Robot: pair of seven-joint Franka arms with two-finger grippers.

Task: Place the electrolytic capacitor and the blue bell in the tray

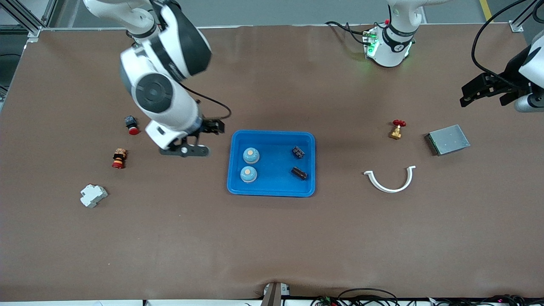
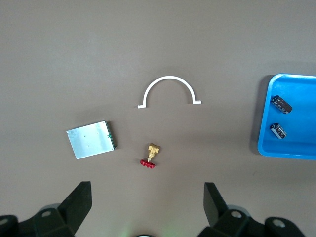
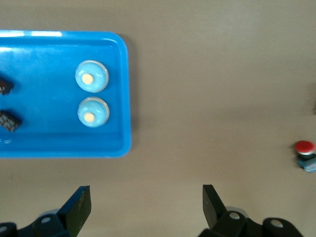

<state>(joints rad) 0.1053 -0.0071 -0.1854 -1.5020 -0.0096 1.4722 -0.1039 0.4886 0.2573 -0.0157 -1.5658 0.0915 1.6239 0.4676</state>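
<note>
A bright blue shallow rectangular plastic tray (image 1: 272, 188) with rounded corners is seen at the middle of the brown surface (image 1: 272, 238). Two pale blue dome-shaped bells (image 1: 251, 155) (image 1: 248, 174) are held in the part of the tray toward the right arm's end, and two small black cylindrical electrolytic capacitors (image 1: 298, 151) (image 1: 299, 173) are laid in the part toward the left arm's end. The right gripper (image 1: 191, 142) is held over bare surface just beside the tray; its jaws are spread wide with nothing between them. The left gripper (image 1: 488, 90) is held over the edge of the surface at the left arm's end, above a grey metal box (image 1: 447, 139); its jaws are likewise spread and empty. A small brass valve with a red handle (image 1: 397, 129) and a white curved plastic clip (image 1: 389, 179) are placed between the tray and the box. A red push button (image 1: 131, 125), a red and black stacked switch (image 1: 119, 158) and a white plastic block (image 1: 93, 195) are found toward the right arm's end.
</note>
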